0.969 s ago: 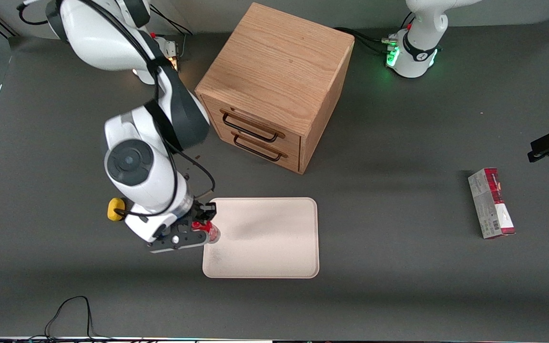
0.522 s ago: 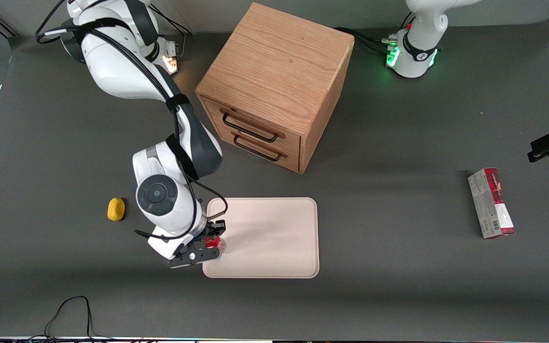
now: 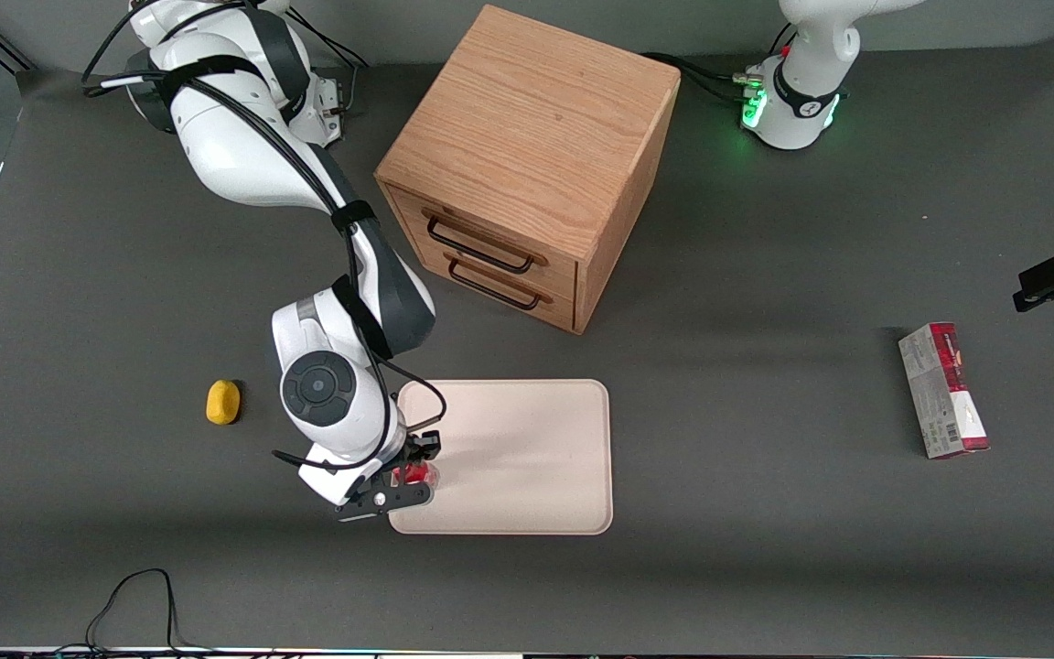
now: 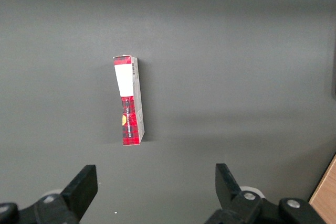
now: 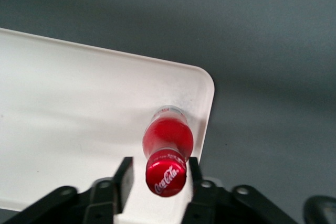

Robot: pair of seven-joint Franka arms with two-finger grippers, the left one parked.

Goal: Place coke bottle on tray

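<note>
I have the gripper (image 3: 409, 473) over the tray (image 3: 527, 458), at the tray's corner nearest the front camera on the working arm's side. Its two fingers (image 5: 124, 178) are opening around the neck of the coke bottle (image 5: 167, 153) — the red cap sits between them, and the bottle is upright with its silvery base toward the tray surface. From the wrist camera I see the base just inside the tray's rounded corner; I cannot tell whether it touches the tray or hangs just above it.

Elsewhere on the table: a wooden drawer box (image 3: 532, 165) stands farther from the front camera than the tray, a small yellow object (image 3: 223, 402) lies beside the working arm, and a red-and-grey carton (image 3: 943, 391) lies flat toward the parked arm's end — well apart from everything else.
</note>
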